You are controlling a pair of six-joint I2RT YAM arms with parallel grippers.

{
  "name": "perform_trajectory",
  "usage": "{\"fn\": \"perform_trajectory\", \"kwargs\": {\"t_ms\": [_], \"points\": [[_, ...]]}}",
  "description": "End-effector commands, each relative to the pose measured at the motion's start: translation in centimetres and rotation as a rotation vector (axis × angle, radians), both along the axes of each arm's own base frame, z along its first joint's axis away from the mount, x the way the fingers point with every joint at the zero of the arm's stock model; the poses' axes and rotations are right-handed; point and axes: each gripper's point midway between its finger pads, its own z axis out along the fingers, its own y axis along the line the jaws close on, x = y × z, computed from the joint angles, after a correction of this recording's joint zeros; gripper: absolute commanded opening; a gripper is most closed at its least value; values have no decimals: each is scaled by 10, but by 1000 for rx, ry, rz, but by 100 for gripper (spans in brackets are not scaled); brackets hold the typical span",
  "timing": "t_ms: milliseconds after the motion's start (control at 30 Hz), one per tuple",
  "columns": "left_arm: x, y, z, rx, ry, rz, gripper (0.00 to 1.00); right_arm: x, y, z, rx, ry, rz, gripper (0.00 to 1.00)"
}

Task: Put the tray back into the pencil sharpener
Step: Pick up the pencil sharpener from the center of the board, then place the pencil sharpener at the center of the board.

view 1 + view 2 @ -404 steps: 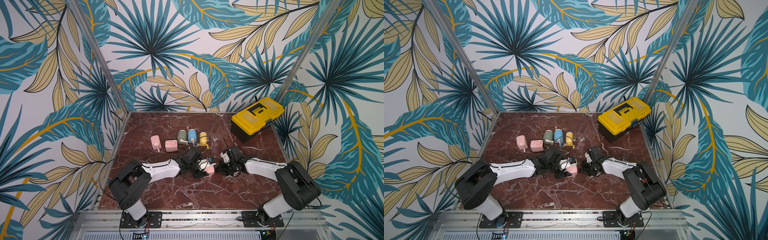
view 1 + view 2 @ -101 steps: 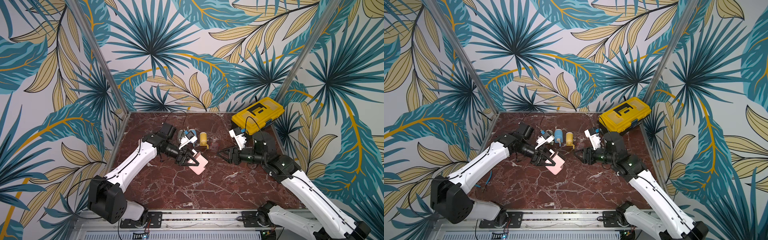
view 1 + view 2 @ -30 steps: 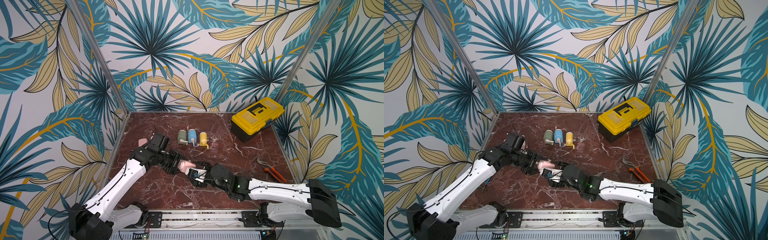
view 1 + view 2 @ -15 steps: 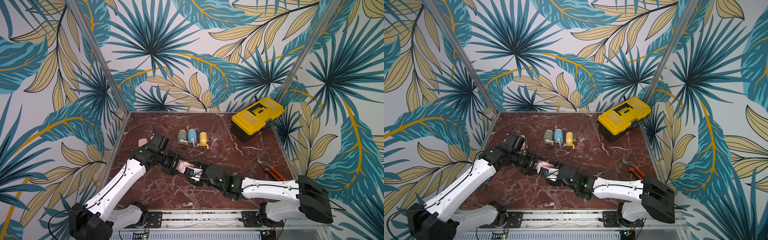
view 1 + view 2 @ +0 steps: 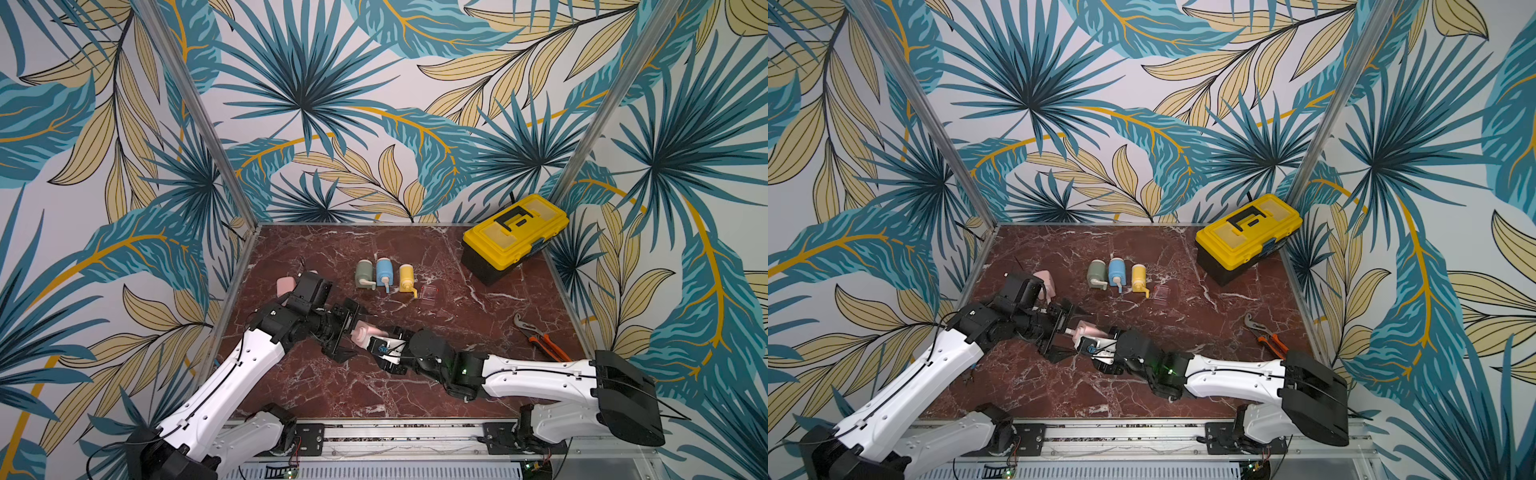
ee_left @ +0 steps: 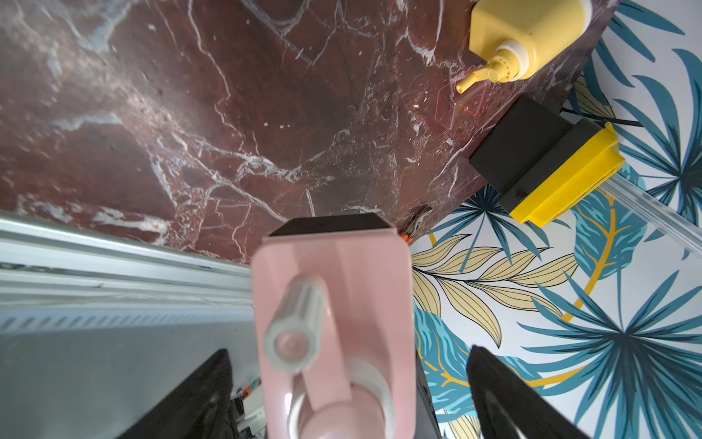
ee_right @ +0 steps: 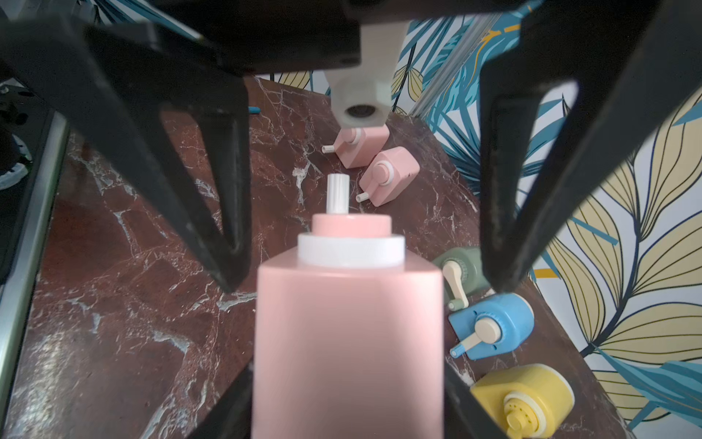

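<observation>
The left arm (image 5: 231,376) and right arm (image 5: 536,371) have white shells with small screw holes, black joints and thin black cables. The left gripper (image 5: 353,332) is black, its fingers (image 7: 237,171) hollow triangular frames.

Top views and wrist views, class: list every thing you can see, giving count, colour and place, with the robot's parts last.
held sharpener: one, pink, above mid-table.
spare sharpeners: two, pink, near the table's left edge.
green sharpener: one, rear-middle row.
blue sharpener: one, middle of that row.
yellow sharpener: one, row's right end.
tray: one, clear, beside the yellow sharpener.
toolbox: one, yellow and black, right rear corner.
pliers: one, orange handles, right edge.
table: one, red-brown marble.
left end effector: black, open around the held sharpener's crank end.
right end effector: black, gripping the held sharpener.
</observation>
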Motion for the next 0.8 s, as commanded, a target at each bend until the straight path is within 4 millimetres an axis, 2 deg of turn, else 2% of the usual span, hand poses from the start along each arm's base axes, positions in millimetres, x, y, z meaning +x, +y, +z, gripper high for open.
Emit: {"fn": "perform_trajectory", "kwargs": {"t_ms": [0,100,233,400,467,533,633,667,767], "points": [[11,16,-6,61,-64,58,100,-3,-14,-2,17,42,-26,36],[22,34,-14,148,-129,76,100,-3,-30,-7,0,65,-55,35],[46,75,-18,377,-310,71,100,-5,-55,-16,-43,123,-72,35],[80,127,15,845,-638,-139,100,-12,-82,-17,-89,182,-65,34],[91,139,28,996,-738,-226,100,-16,-90,-19,-108,213,-55,34],[100,133,37,1054,-865,-351,100,-19,-94,-20,-123,241,-45,34],[105,103,37,1015,-1046,-587,100,-21,-94,-24,-141,281,-25,34],[103,89,35,971,-1103,-683,100,-24,-98,-31,-177,315,-18,34],[91,57,32,845,-1254,-899,98,-24,-97,-32,-196,364,13,34]]}}
